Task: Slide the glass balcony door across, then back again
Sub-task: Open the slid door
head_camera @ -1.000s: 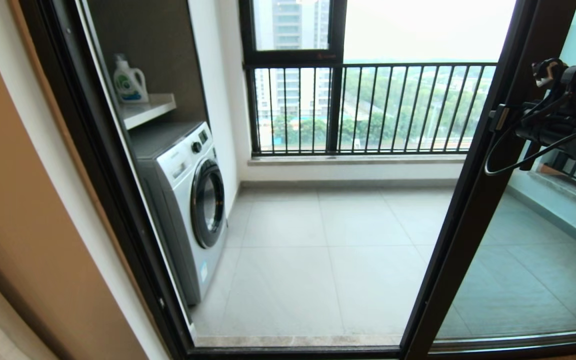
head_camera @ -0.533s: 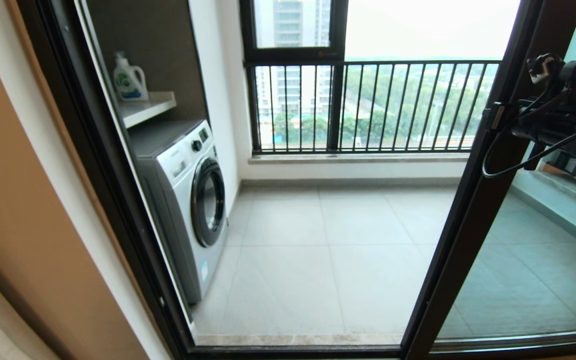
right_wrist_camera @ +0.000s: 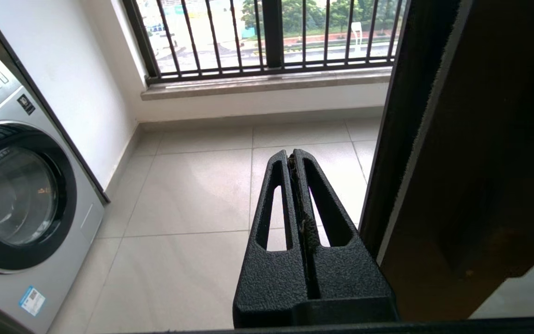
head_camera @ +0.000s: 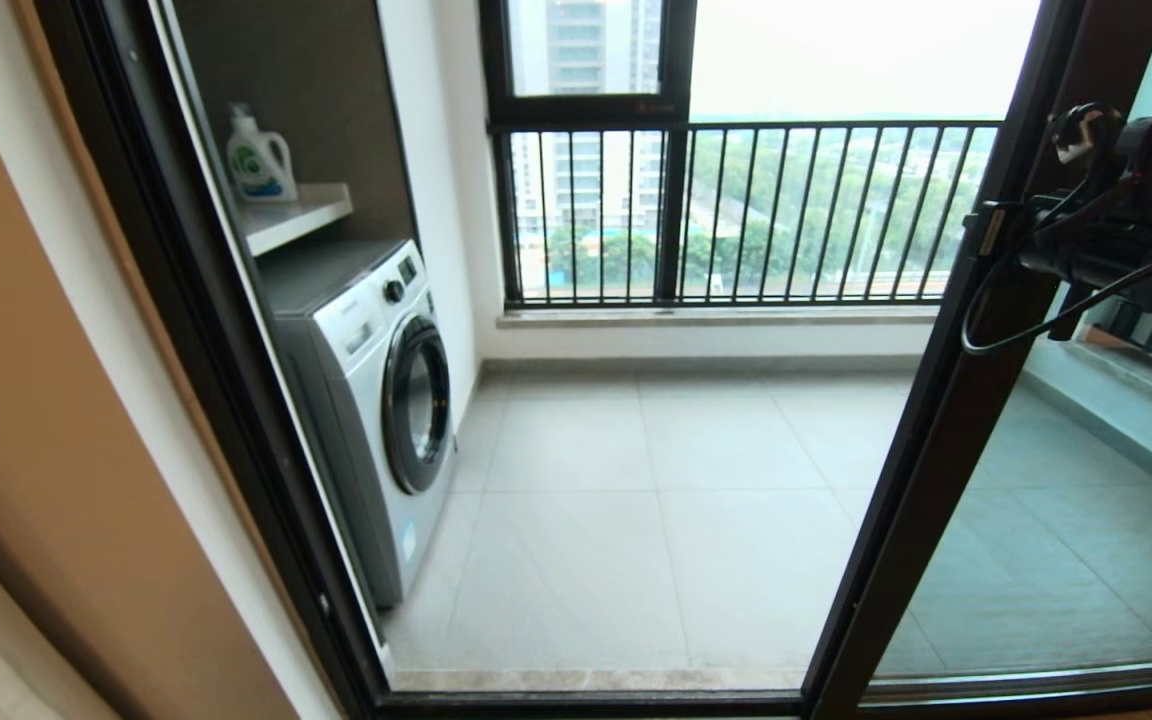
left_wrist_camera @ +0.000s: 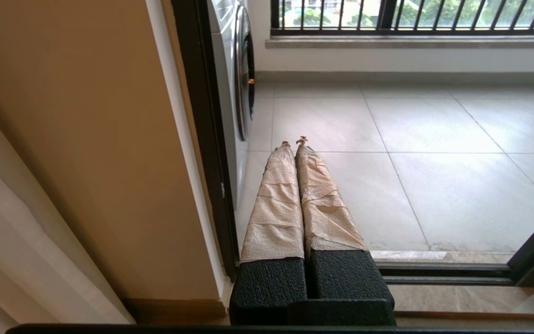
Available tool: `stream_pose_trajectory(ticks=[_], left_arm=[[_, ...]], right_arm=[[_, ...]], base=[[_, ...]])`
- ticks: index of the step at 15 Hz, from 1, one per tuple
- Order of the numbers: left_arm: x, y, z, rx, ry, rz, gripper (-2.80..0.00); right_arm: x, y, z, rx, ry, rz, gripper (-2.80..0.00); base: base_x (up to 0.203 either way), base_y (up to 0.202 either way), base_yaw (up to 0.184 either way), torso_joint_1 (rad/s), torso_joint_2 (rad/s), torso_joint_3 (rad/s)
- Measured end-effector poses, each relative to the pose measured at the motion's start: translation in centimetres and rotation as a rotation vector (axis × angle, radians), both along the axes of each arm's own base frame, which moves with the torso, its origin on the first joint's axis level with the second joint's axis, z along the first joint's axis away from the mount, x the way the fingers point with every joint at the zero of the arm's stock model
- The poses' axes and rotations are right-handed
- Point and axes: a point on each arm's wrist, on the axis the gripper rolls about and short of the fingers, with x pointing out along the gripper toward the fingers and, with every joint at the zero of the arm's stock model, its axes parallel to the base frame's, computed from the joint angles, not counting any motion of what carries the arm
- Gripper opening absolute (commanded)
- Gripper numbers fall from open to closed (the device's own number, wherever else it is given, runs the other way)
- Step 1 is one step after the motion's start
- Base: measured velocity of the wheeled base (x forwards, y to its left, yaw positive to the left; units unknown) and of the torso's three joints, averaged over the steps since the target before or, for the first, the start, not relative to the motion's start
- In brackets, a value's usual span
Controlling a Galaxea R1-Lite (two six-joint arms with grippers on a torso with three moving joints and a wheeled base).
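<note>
The glass balcony door (head_camera: 1066, 540) stands slid over to the right, and its dark-brown edge upright (head_camera: 946, 430) borders a wide opening. I cannot make out its bar handle. My right gripper (head_camera: 986, 232) is raised at the upright, about chest height. In the right wrist view this gripper (right_wrist_camera: 291, 155) is shut with nothing in it, right next to the door's edge (right_wrist_camera: 457, 162), pointing onto the balcony. My left gripper (left_wrist_camera: 293, 141) is shut and empty, parked low by the left jamb (left_wrist_camera: 202, 139), its fingers wrapped in beige tape.
A washing machine (head_camera: 376, 400) stands at the left of the balcony under a shelf with a detergent bottle (head_camera: 258, 160). The window with the black barred railing (head_camera: 736, 210) closes the far side. The door track (head_camera: 586, 690) runs along the tiled floor's near edge.
My right arm has edged slightly to the left and upward at the door's upright. The door itself has hardly shifted. The left arm has stayed parked.
</note>
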Motion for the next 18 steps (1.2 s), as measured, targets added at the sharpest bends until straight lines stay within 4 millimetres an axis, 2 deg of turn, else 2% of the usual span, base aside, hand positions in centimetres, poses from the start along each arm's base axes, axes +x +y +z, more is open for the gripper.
stream_pose_trajectory(ticks=[8, 18], left_arm=[[0.0, 0.0, 0.0, 0.0, 0.0, 0.0, -2.8], [0.0, 0.0, 0.0, 0.0, 0.0, 0.0, -2.8]], right_arm=[[2.6, -1.4, -1.4, 0.003, 0.003, -0.019, -2.8], [1.5, -6.0, -1.9, 0.01, 0.021, -0.088, -2.8]], base=[[0.0, 0.0, 0.0, 0.0, 0.0, 0.0], [0.0, 0.0, 0.0, 0.0, 0.0, 0.0]])
